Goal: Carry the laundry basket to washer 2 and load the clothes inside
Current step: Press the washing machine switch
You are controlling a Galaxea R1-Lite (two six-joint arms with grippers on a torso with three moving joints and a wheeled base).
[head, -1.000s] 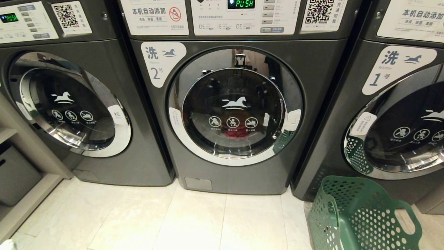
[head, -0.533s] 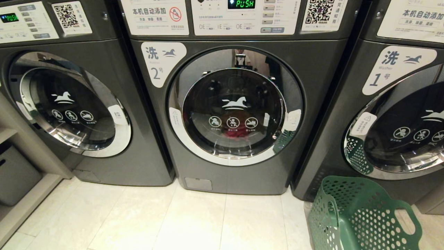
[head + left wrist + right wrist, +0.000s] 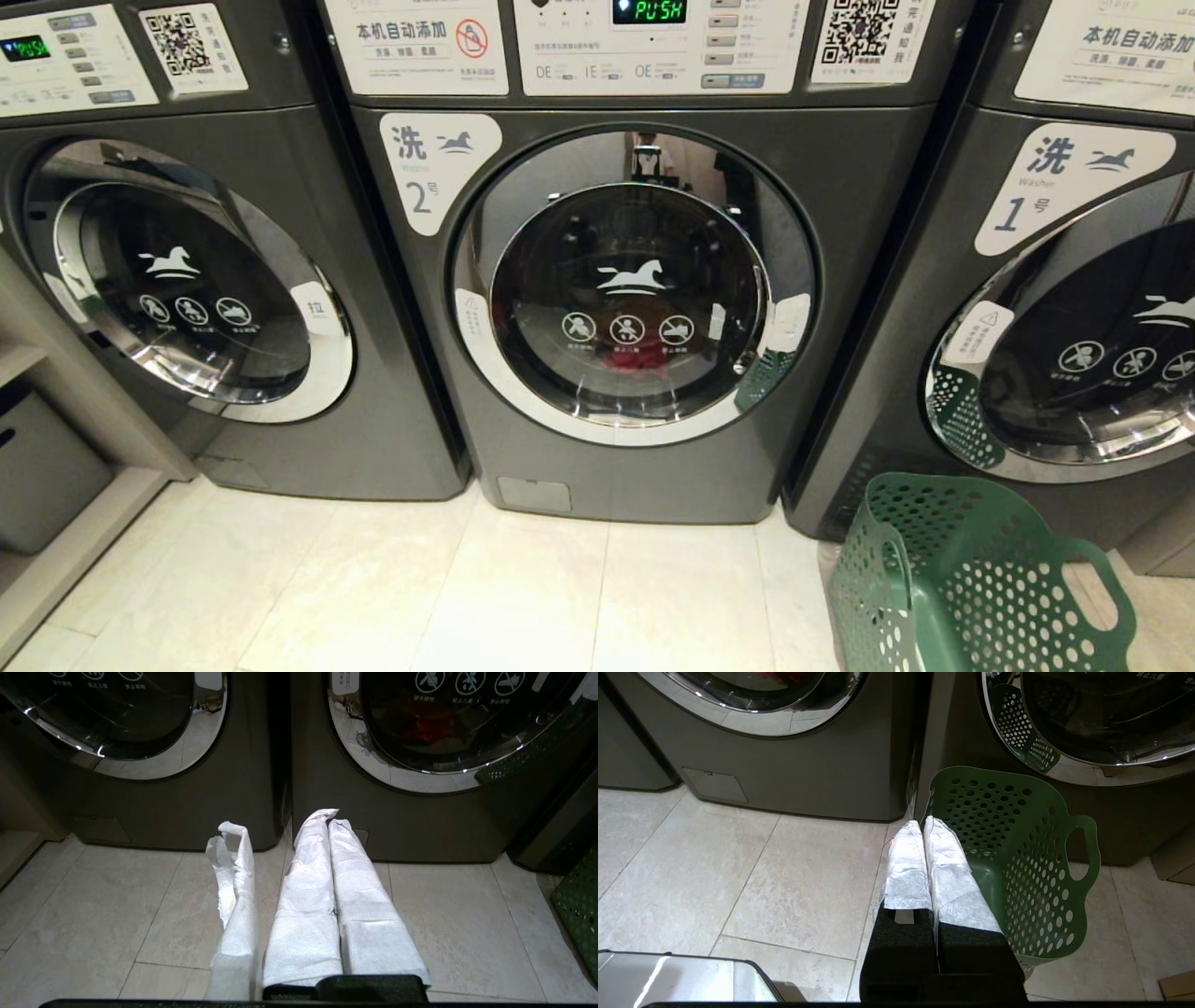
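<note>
Washer 2 [image 3: 635, 280], dark grey with a white label bearing a 2, stands in the middle with its round glass door closed. The clothes [image 3: 639, 359] show as red fabric low behind the glass, seen too in the left wrist view [image 3: 430, 721]. The laundry basket [image 3: 971, 579], green and perforated, sits empty on the floor at the lower right, in front of washer 1. My left gripper [image 3: 328, 816], wrapped in white, is shut with nothing in it, low over the tiles before washer 2. My right gripper [image 3: 923, 821] is shut beside the laundry basket [image 3: 1017, 858], holding nothing. Neither gripper shows in the head view.
An alike grey washer without a number [image 3: 187, 280] stands to the left and washer 1 [image 3: 1074, 327] to the right. A shelf with a grey bin [image 3: 37, 467] is at the far left. A loose white wrapping strip [image 3: 233, 872] hangs beside my left fingers. Pale floor tiles [image 3: 523, 597] lie in front.
A white tip at the head view's bottom-left corner has dropped out of sight. The washers, the basket and the right arm have not moved.
</note>
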